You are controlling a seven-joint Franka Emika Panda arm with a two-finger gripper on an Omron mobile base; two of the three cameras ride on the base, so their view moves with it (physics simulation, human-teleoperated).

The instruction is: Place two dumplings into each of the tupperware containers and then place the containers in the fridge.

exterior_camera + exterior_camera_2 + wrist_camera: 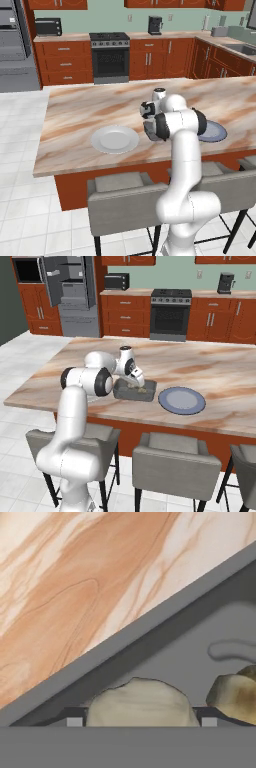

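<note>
Left base view: a marble-patterned island counter (90, 112) runs across the middle of a kitchen with red-brown cabinets. A round white plate (114, 139) sits near the counter's front edge, left of centre. The white arm rises from the lower right and bends over the counter, hiding much of what lies behind it. A blue-grey plate (215, 132) peeks out past the arm near the front edge. A sliver of the grey tupperware container (148, 131) shows at the arm's left side. A black stove (110, 57) stands against the back wall, and part of the grey fridge (15, 45) is at the far left.

Right base view: the arm reaches from the lower left to the same container (134, 390), which rests near the counter's front edge, just left of the blue-grey plate (182, 400) and apart from it. The gripper (137, 381) points down into the container. 2 tan dumplings (137, 388) lie inside, close to the fingertips. The fridge (72, 293) stands at the back left with its door open and shelves visible.

Hand view: the container's grey rim (150, 624) crosses diagonally, with marble counter beyond it. 1 pale dumpling (142, 704) sits between the 2 finger tips (74, 721), which stand wide apart on either side; whether they press it I cannot tell. A second, browner dumpling (235, 694) lies beside it at the right.
</note>
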